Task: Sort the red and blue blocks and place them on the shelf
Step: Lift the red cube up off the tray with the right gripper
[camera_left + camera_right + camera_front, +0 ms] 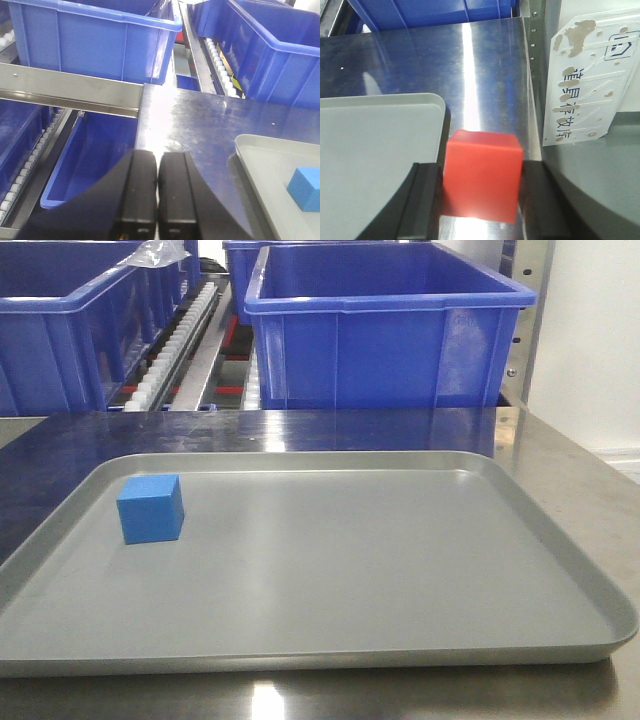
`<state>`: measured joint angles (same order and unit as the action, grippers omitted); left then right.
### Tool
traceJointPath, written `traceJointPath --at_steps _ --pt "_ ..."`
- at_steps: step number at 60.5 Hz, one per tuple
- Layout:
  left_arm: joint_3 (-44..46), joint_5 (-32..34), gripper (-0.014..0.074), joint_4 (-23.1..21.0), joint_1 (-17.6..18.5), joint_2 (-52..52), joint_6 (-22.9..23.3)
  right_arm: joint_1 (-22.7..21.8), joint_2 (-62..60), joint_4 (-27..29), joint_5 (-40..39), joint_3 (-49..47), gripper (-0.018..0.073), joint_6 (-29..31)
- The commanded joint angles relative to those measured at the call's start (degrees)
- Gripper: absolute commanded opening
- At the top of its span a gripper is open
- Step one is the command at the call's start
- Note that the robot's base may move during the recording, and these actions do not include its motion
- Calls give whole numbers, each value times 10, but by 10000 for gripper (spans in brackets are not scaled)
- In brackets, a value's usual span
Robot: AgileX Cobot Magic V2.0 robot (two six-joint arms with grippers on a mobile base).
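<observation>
Right gripper (482, 172): clamped on red block (481, 192).
Left gripper (158, 160): jaws together, empty.
Blue block (150, 508): on grey tray (420, 590).

The work surface is a flat stainless-steel table (560, 490) with a brushed, lightly scratched top. A shallow grey tray (400, 580) lies on it near the front edge. Large blue plastic bins (380, 350) stand behind the table's far edge. A plain white wall (590, 340) is at the right. A worn white label (585, 80) with printed characters sits beside the table's right edge. Light reflects as a bright streak (470, 75) on the steel.
</observation>
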<state>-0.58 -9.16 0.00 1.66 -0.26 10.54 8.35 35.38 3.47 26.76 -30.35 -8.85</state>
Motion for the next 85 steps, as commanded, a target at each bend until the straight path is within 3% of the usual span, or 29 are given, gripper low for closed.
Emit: traceJointPath --at_steps 1,85 --pt "-13 53 135 0 -1 -8 2 -4 -7 -4 -60 -9 50 3" --pt "8 34 135 7 -1 8 2 -4 -7 -4 -67 -9 50 3"
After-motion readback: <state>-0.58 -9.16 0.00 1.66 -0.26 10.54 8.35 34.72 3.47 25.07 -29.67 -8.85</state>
